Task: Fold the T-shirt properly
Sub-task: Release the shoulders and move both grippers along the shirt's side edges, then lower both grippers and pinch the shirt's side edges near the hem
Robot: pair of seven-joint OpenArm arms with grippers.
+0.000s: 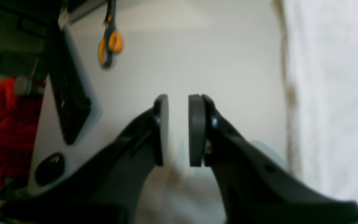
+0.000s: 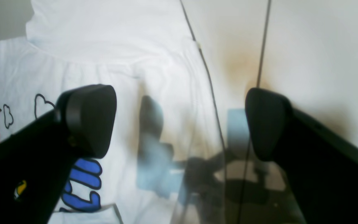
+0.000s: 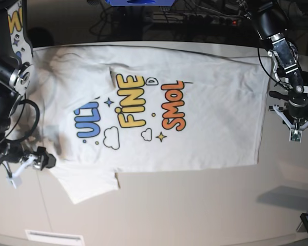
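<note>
The worktop is pale and mostly taken up by the T-shirt, which lies spread out flat, print side up, with the collar end toward the left of the overhead view and the hem toward the right. One sleeve sticks out toward the near edge; part of the other looks turned in over the chest by the print. To my eye the folding proper has barely begun: this looks like the smoothing and lining-up stage.

The right hand hangs low by that near sleeve with its jaws spread wide and nothing between them, one pad over cloth, the other over bare worktop. The left hand hovers just off the hem edge, pads only a little apart, gripping nothing.

Next, I'd say, each hand needs to drop onto an edge, pinch a single layer cleanly, and carry it across without dragging the rest.
</note>
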